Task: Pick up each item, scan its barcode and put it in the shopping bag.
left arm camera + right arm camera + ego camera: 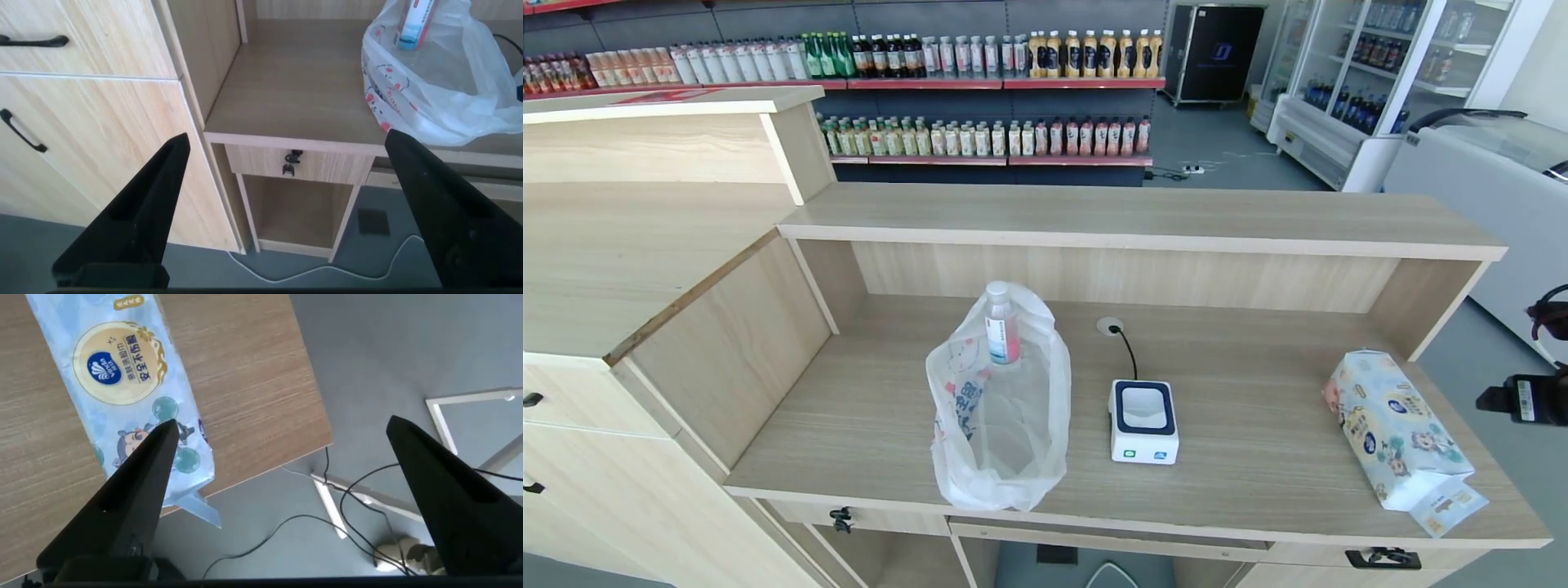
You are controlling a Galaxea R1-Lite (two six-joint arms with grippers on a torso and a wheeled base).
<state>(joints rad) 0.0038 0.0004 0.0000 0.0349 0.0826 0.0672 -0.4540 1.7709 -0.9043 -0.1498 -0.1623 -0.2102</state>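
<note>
1. Shop interior: drink shelves (980,57) run behind a wooden bench (1258,465).
2. Shopping bag (1001,425) stands open on the bench, left of centre, with a bottle (1002,327) upright inside.
3. Scanner (1143,420) sits just beside the bag on its right, cable attached.
4. Tissue pack (1396,429) lies at the bench's right end, well apart from the scanner.
5. Left fingers (143,212) are spread wide, empty, high before the bench front.
6. Right fingers (131,506) are spread wide, empty, above the tissue pack's end at the bench corner.

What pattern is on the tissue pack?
The tissue pack is pale blue with cartoon figures and a round emblem, clearest in the right wrist view.
</note>
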